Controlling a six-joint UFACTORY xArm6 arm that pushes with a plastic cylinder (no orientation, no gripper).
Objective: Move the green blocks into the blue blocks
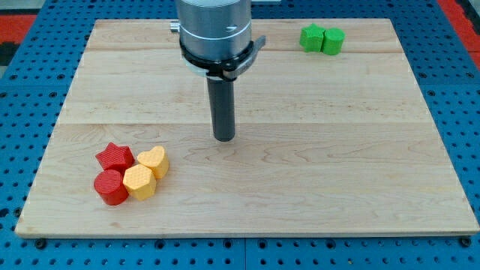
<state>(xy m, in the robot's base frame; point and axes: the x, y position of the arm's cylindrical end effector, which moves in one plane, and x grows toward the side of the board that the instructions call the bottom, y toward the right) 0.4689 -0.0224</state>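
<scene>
Two green blocks sit touching at the view's top right: a star-like one point(312, 37) on the left and a round one point(333, 41) on the right. No blue blocks show in this view. My tip point(223, 138) rests on the wooden board near its middle, well below and to the left of the green blocks. The rod hangs from the grey arm head point(214, 30) at the view's top centre, which hides part of the board's far edge.
At the view's lower left is a cluster: a red star point(115, 156), a red cylinder point(110, 187), a yellow heart point(154, 160) and a yellow hexagon point(139, 181). The wooden board point(337, 172) lies on a blue pegboard point(22, 90).
</scene>
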